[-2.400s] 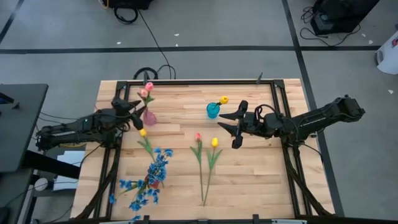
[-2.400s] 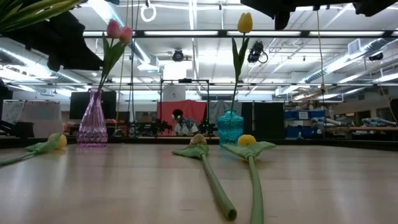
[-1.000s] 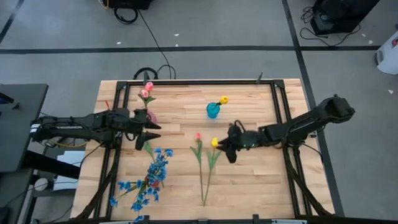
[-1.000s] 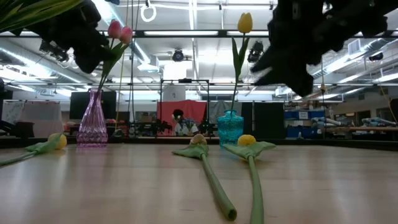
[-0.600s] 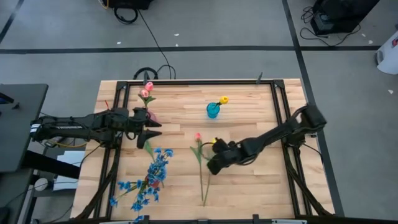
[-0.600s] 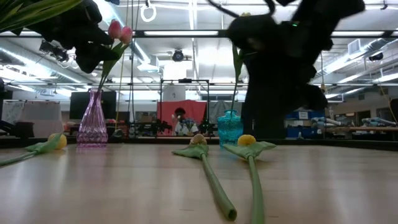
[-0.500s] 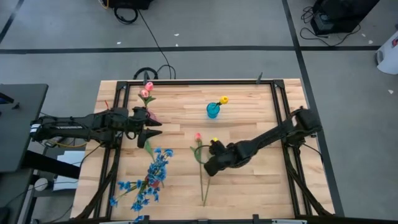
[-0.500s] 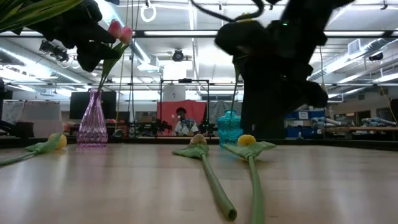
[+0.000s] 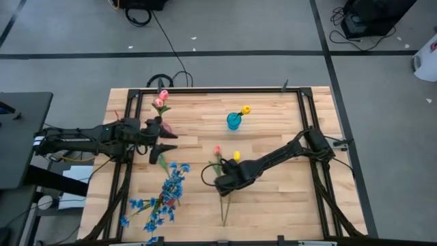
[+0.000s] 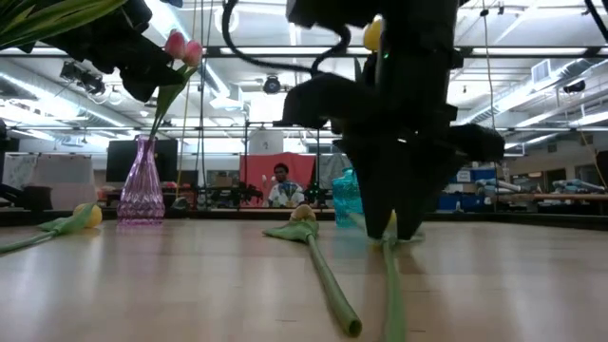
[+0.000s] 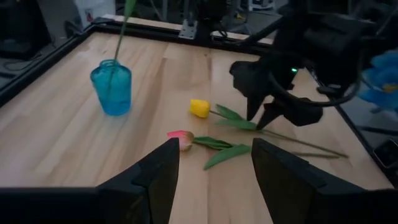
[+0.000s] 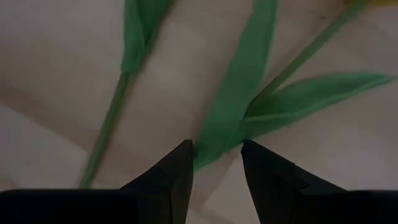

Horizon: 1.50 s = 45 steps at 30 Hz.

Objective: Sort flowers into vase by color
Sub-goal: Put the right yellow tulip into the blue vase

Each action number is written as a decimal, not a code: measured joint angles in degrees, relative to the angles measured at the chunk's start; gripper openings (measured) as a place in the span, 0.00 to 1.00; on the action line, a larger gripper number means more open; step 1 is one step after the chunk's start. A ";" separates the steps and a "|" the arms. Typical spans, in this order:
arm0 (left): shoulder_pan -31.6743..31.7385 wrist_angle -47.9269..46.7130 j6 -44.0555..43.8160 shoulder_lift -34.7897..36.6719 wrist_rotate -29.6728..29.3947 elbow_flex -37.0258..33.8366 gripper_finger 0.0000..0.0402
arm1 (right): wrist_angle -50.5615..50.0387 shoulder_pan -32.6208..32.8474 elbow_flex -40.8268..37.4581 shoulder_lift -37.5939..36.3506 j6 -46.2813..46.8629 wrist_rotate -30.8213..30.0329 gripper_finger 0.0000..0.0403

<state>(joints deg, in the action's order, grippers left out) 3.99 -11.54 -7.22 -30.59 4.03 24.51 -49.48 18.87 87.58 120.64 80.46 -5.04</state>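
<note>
Two spread-jawed grippers, left (image 9: 162, 141) and right (image 9: 217, 182), overhang the wooden table (image 9: 273, 198) in a ceiling-lit workshop.

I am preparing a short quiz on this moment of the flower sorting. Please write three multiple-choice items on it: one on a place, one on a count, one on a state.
1. Where is the right end effector?
A. over the two tulips lying mid-table
B. at the blue vase
C. over the blue sprays

2. How many tulips stand in the pink vase?
A. none
B. two
C. four

3. How are the right end effector's fingers?
A. shut on a stem
B. open
C. hidden

Answers:
1 A, the high view shows it at the stems of the pink tulip and yellow tulip.
2 B, two pink heads.
3 B, a leaf lies beyond the gap.
</note>
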 joint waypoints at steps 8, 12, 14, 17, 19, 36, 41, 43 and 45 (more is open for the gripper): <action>0.00 -0.22 3.48 0.13 0.64 0.00 0.52 | -1.67 0.07 0.78 -0.05 4.01 2.12 0.37; 0.00 -0.29 3.91 0.13 0.66 0.00 0.52 | -1.74 -0.33 0.78 -0.19 3.04 3.65 0.37; 0.00 -0.39 3.86 0.11 0.73 0.00 0.52 | -0.19 -0.40 0.78 0.22 1.75 4.72 0.37; 0.00 -0.59 3.84 0.13 0.77 0.00 0.52 | 2.77 -0.41 0.76 0.24 0.21 4.35 0.37; 0.00 -0.69 3.73 0.11 0.78 0.00 0.52 | 3.35 -0.41 0.78 0.24 0.10 3.78 0.37; 0.00 -0.79 2.46 0.11 0.77 -0.02 0.52 | 5.83 -0.24 -2.54 0.02 -0.53 2.13 0.32; 0.00 -0.79 2.23 0.11 0.56 -0.02 0.52 | 4.99 -0.12 -2.63 0.02 -1.63 1.41 0.11; 0.00 -0.79 2.00 0.11 0.52 -0.02 0.52 | 4.94 -0.18 -2.64 0.02 -3.41 1.22 0.04; 0.00 -0.79 1.27 0.11 0.53 -0.02 0.52 | 4.32 -0.38 -2.62 0.02 -4.01 1.70 0.03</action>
<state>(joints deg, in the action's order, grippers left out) 3.99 -12.34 -5.95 -30.48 4.56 24.49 -45.16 18.48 84.96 120.66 76.44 -3.34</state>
